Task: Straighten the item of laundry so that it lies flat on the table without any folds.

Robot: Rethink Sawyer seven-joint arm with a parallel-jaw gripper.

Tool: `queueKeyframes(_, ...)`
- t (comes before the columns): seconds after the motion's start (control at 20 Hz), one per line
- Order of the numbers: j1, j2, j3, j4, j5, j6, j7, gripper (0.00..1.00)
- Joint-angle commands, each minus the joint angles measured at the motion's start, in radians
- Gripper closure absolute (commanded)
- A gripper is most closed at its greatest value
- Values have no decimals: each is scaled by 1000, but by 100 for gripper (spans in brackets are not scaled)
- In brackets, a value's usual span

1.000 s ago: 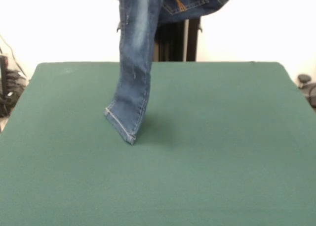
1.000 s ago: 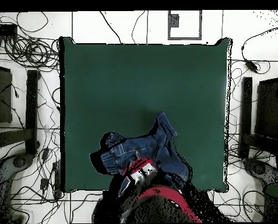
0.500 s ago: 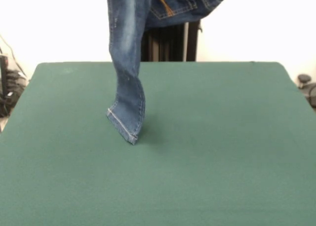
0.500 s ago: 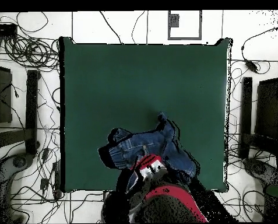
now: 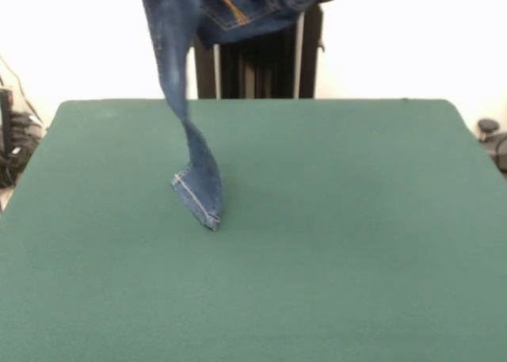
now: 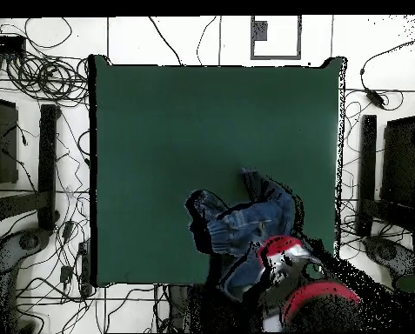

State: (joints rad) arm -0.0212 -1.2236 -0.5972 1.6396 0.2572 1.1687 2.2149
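The blue denim jeans (image 5: pixel 176 57) hang from above the front view's top edge. The waist and a pocket with orange stitching are at the top. One leg runs down, twisted and narrow, and its hem (image 5: pixel 198 206) rests on the green table (image 5: pixel 356 219) left of the middle. In the overhead view the jeans (image 6: pixel 244 223) bunch near the table's (image 6: pixel 176 122) bottom edge. My gripper (image 6: pixel 278 256) is at the arm's red and white end, shut on the jeans' waist and holding it up. Its fingers are hidden.
The black pedestal (image 5: pixel 261 61) stands behind the table's far edge. Tangled cables (image 6: pixel 36 74) lie on the floor all round the table. Dark stands flank it at the left (image 6: pixel 49 165) and the right (image 6: pixel 367 174).
The arm has carried the waist leftward in the front view, rightward in the overhead view. The hanging leg has twisted and drawn thinner. The hem has stayed on the same spot.
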Motion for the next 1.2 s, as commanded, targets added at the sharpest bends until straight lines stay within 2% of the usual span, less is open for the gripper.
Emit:
queueKeyframes(0.05,-173,-2,161,-17,48,181,-246,100)
queueKeyframes(0.25,-274,3,220,-6,57,185,-321,100)
queueKeyframes(0.55,-346,-12,289,55,59,112,-355,100)
queueKeyframes(1.0,-517,38,411,59,33,47,-526,100)
queueKeyframes(1.2,-564,51,460,78,27,15,-559,100)
